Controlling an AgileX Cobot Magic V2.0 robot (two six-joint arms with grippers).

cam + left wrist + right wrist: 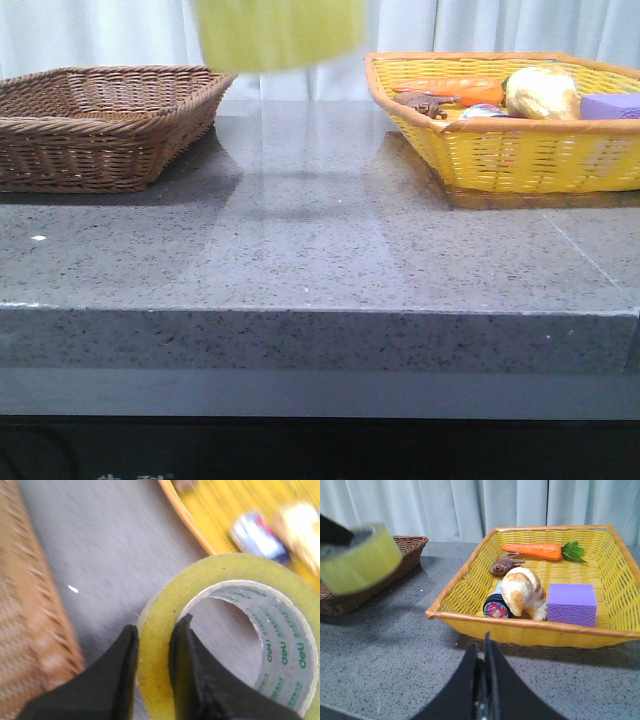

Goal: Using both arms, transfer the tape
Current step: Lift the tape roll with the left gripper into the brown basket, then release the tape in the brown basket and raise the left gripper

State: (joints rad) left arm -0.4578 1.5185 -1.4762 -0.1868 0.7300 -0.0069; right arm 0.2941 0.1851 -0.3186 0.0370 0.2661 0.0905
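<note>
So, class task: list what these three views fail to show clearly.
- Front view: the tape is blurred and cut off by the top edge; its holder is out of frame.
- Left wrist view: motion blur smears the yellow basket contents.
- Right wrist view: the bread partly hides the small can.

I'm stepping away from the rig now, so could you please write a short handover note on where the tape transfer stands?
Left gripper: shut on the wall of the tape, one finger outside, one inside the core.
Right gripper: shut, holding nothing, in front of the yellow basket.
Tape: in the air over the table, between the brown basket and the yellow one.
Done: tape picked up by the left gripper.
Left: set it down, probably in the brown basket.
</note>
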